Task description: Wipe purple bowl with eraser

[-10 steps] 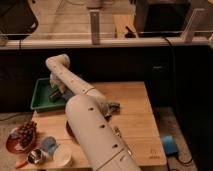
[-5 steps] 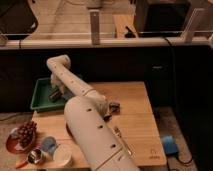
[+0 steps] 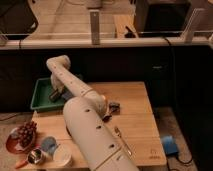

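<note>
- Arm: big white link fills the near centre, elbow up behind the end effector. Pose much the same as 0.5 s ago; vs 1.0 s ago the near link sits a bit lower in view.
- Table: light wood, spreads picture-right of and nearer than the end effector. Small mark at near right corner, not readable.
- Green tray: at table's far left edge, around the end effector.
- End effector: down inside the tray, same spot as both earlier frames. Grip state: can't tell.
- Purple bowl & eraser: can't tell where. Dark patch right at the end effector can't be separated from it.
- Plate w/ grapes: nearer cam than the end effector, slightly picture-left.
- Blue object: beside the table, far picture-right of the end effector.
- White round dish, grey-blue pad, metal cup: clustered near the front edge, well apart from the end effector.
- Dark lump: picture-right of the end effector, past the arm.
- Fork: picture-right, nearer cam.
</note>
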Motion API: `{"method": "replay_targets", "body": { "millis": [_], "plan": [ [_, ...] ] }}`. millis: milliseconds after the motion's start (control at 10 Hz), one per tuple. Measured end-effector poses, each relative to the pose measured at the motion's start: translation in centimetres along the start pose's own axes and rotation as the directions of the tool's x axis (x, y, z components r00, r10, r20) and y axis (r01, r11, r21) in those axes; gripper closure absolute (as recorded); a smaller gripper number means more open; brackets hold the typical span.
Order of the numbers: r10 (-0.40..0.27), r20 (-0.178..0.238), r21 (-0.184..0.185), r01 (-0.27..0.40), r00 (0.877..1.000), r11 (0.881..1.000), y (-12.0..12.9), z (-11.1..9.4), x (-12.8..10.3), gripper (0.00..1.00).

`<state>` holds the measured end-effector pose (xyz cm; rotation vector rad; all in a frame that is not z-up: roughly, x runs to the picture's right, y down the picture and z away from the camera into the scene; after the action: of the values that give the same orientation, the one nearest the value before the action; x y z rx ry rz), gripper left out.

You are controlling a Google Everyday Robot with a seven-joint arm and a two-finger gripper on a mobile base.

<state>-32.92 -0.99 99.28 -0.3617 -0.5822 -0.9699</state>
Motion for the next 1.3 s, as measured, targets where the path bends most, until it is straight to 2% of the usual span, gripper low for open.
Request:
{"method": "replay_targets", "body": {
  "millis": [500,700,900,1100,1300],
  "plan": [
    [-0.004,0.002,-0.001,0.004,1.000,1.000,0.2,0.0,0.1,0.63],
    [-0.007,0.001,0.017,0.007,1.000,1.000,0.2,-0.5,0.2,0.63],
    [-0.012,-0.005,0.060,0.012,1.000,0.998,-0.1,-2.4,0.3,0.63],
    [-0.031,-0.003,0.133,0.031,1.000,0.991,-0.5,-5.4,-0.2,0.63],
    [-0.062,0.039,0.217,0.052,0.997,0.975,0.4,-7.1,-0.9,0.63]
  ]
}}
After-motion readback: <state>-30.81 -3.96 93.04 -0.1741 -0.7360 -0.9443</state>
